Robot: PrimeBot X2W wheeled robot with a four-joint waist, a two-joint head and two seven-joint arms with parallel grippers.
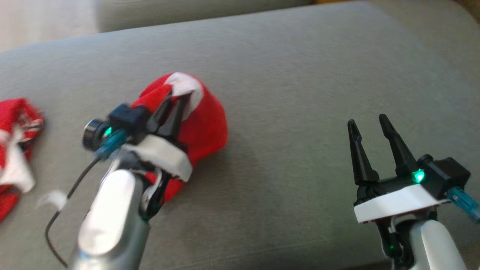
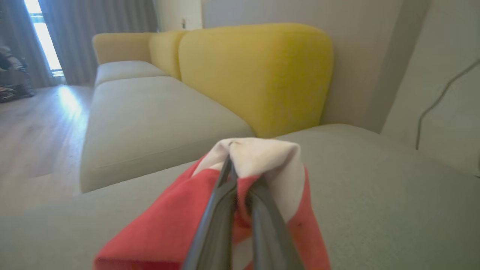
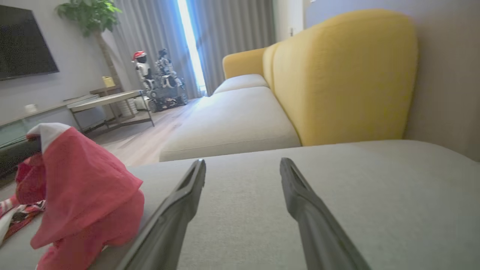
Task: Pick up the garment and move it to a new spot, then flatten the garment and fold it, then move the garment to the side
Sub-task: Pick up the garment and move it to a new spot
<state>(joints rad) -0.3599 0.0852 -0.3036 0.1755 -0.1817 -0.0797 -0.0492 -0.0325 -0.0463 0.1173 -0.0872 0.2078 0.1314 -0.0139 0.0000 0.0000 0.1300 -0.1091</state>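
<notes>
Garment [image 1: 204, 123], red with a white band, hung bunched from the left gripper [image 1: 177, 98] over the middle-left of a grey sofa cushion [image 1: 300, 75]. In the left wrist view the two dark fingers [image 2: 219, 202] were pressed close together on the cloth, with the white part folded over their tips and red fabric draping down on both sides. From the right wrist view the cloth rose to a white peak and fell in a loose red cone. Its lower folds seemed to reach the cushion, though I could not tell whether they rested on it.

The right gripper [image 1: 366, 120] was well apart from the garment, at the lower right of the head view, low over bare cushion. Its fingers were spread wide and held nothing.

A second heap of red and white cloth [image 1: 17, 150] lay at the left edge of the cushion, apart from the held piece. A thin black cable [image 1: 63, 202] looped beside the left forearm.

Behind the cushion stood a yellow backrest [image 2: 258, 75] above a paler seat. Farther off were a wooden floor [image 3: 150, 138], a low table [image 3: 108, 99], a dark screen [image 3: 22, 41] on the wall and grey curtains [image 3: 232, 30].
</notes>
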